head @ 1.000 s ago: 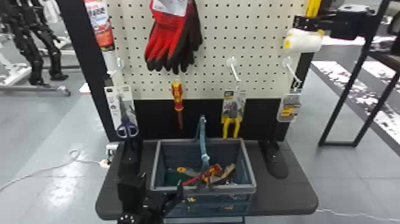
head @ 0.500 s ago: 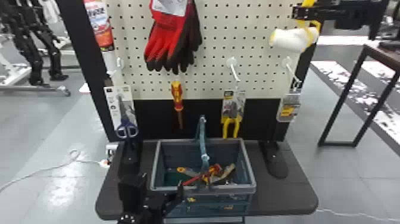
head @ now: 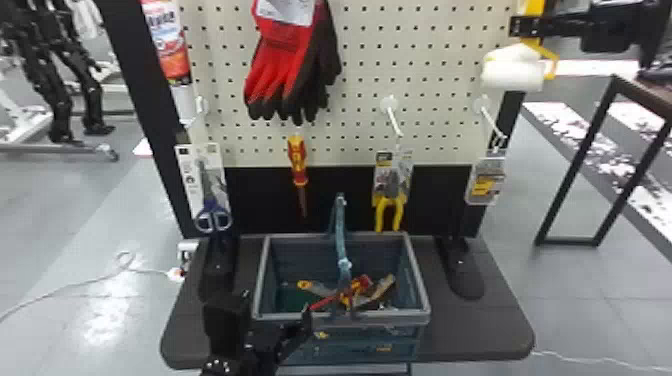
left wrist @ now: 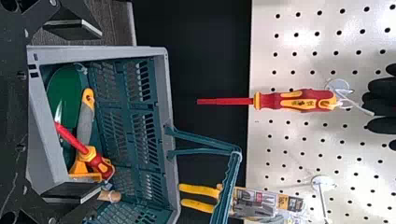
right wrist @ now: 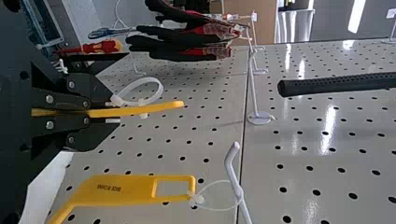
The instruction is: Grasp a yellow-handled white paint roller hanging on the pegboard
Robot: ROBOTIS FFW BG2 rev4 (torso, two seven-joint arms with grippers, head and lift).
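The white paint roller [head: 512,67] hangs tilted at the pegboard's [head: 425,60] top right edge, its yellow frame [head: 546,54] running up to my right gripper [head: 525,25]. In the right wrist view that gripper [right wrist: 100,113] is shut on a flat yellow handle [right wrist: 144,108] that carries a white zip-tie loop. Below it, a second yellow piece [right wrist: 126,189] with a rectangular hole is tied to a white hook [right wrist: 233,170]. My left gripper [head: 265,327] sits low at the basket's front left corner, its fingers [left wrist: 74,25] wide open.
Red-and-black gloves [head: 290,65], a red screwdriver [head: 297,165], yellow pliers [head: 390,200], scissors [head: 210,190] and a packaged tool [head: 485,180] hang on the board. A grey basket [head: 340,317] holding tools stands on the black table [head: 475,325]. A black-framed table [head: 625,125] stands to the right.
The right gripper closed on the handle. The roller swung left and tilted, then came back to the right. The left arm stayed still.
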